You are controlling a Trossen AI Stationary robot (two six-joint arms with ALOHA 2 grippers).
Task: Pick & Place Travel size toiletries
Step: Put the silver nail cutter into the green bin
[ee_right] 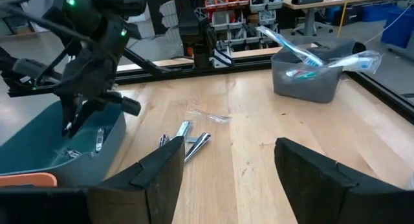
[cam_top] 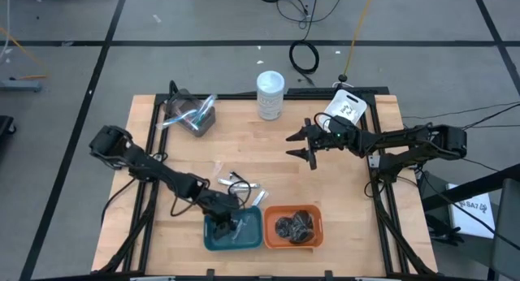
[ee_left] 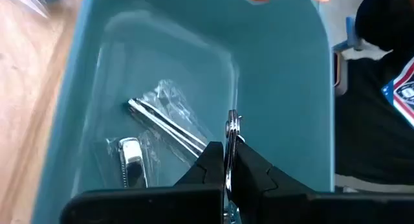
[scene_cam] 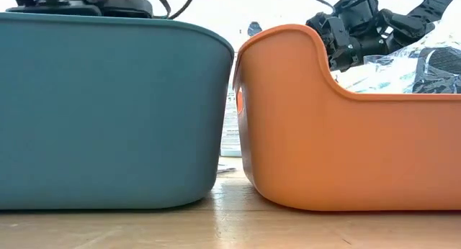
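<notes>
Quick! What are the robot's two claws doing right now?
Left gripper: shut on a slim silver piece, over the teal tray.
Right gripper: open, empty.

The table (cam_top: 268,163) is seen from overhead; the teal tray (scene_cam: 108,109) is faced closely at tabletop height, and is shared by both wrist views.

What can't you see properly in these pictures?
- Low view: the teal tray and orange tray fill the picture and hide the table behind them.
- High view: the dark bundles in the orange tray are too small to count.
- Left wrist view: the silver piece held by the left gripper is cut off by the bottom edge.
</notes>
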